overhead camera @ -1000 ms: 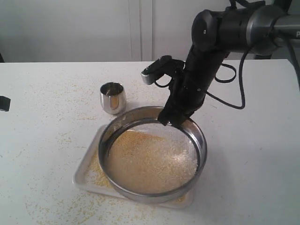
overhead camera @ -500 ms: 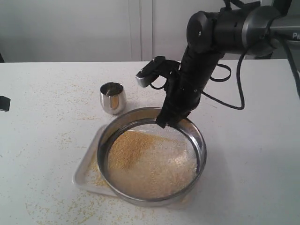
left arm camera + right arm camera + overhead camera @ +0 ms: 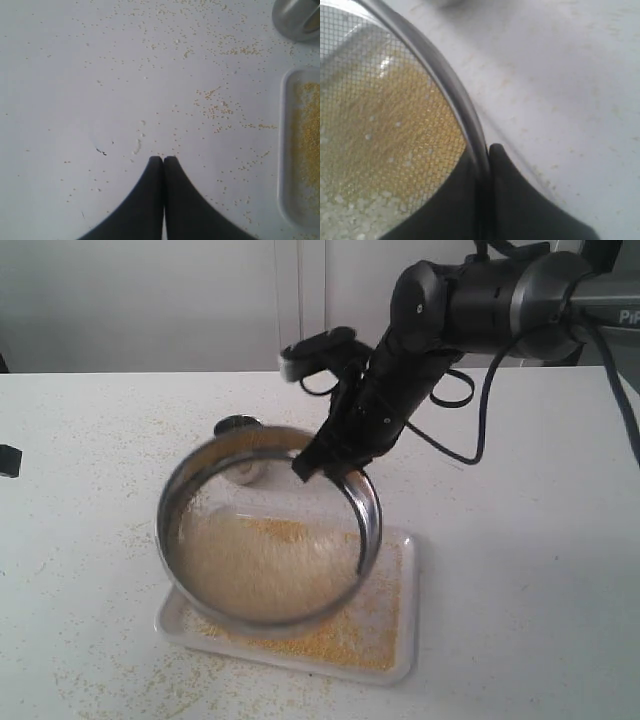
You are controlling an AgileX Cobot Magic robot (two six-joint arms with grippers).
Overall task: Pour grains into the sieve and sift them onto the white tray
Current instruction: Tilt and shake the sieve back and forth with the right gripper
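My right gripper is shut on the far rim of the sieve, which hangs blurred above the left part of the white tray. Pale grains lie inside the sieve, and yellow meal covers the tray's right and front. In the right wrist view the sieve's rim runs between the two fingers of my right gripper, with grains on the mesh. My left gripper is shut and empty above the bare table, beside the tray's edge.
A small shiny steel cup stands behind the sieve, mostly hidden by it; its base shows in the left wrist view. Spilled granules are scattered over the white table. A dark object sits at the left edge.
The right gripper has carried the sieve to the left and a little up, uncovering the right half of the tray with its sifted yellow meal. The sieve now hides most of the cup.
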